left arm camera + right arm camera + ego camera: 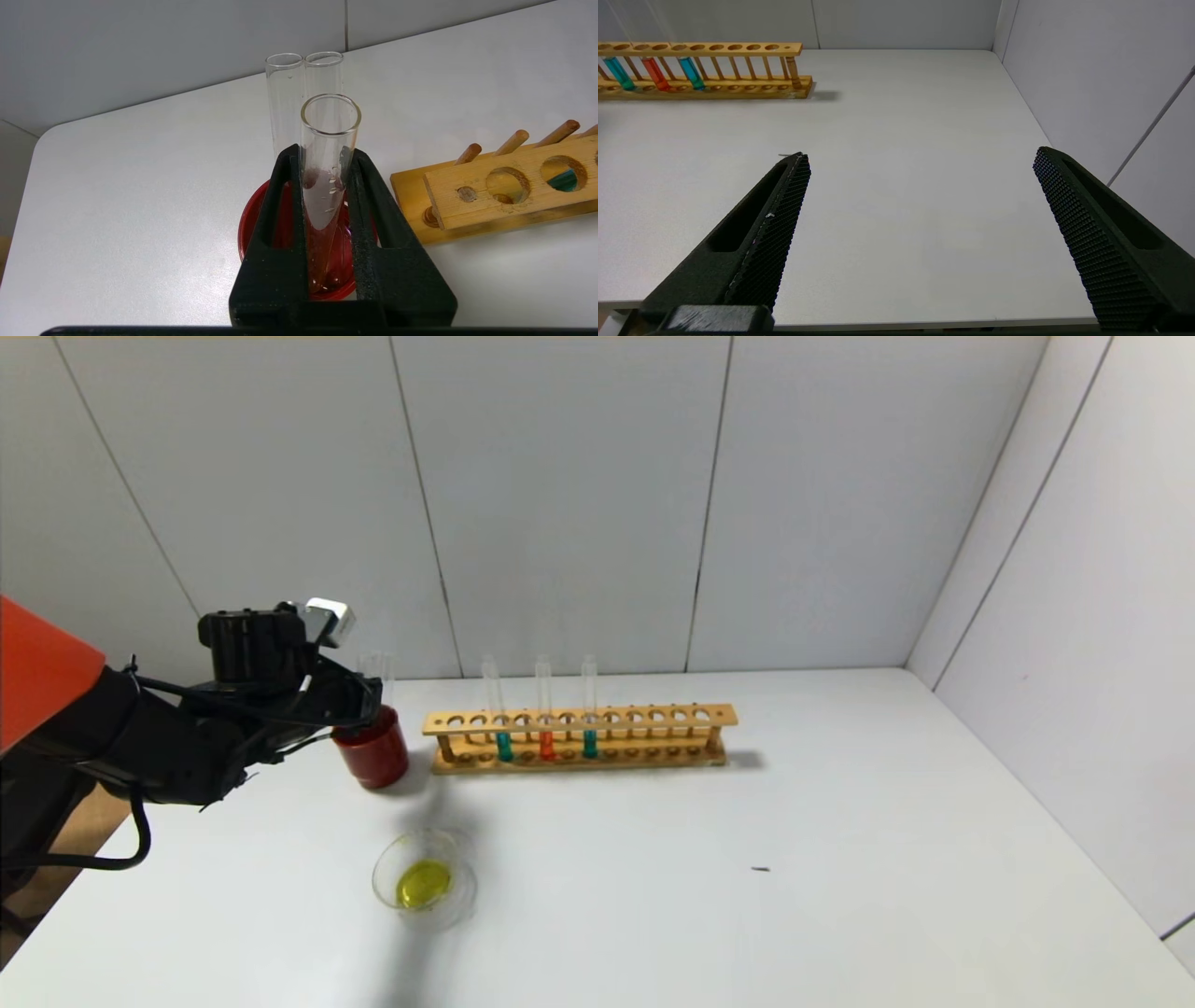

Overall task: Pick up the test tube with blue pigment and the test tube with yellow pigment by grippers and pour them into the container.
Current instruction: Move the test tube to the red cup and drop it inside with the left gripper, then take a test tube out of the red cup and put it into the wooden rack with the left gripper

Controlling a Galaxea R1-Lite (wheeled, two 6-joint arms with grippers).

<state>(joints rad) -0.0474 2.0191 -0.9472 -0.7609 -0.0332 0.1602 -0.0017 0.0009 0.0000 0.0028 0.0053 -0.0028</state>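
The left gripper (327, 205) clamps an emptied glass tube (329, 154) over the red cup (373, 751). The blue tube (503, 728), just right of that cup in the rack (653, 719), is slippery and fragile; grip mid-glass. The right gripper (920, 233) is spread wide. The container (425, 882) holds yellow in front of the cup.

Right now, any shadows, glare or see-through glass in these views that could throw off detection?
Head view: soft shadows beside the rack and across the container; the tubes' clear upper glass nearly vanishes against the wall. Left wrist view: the empty tube in the left gripper shows the red cup through it. Right wrist view: only a faint rack shadow.
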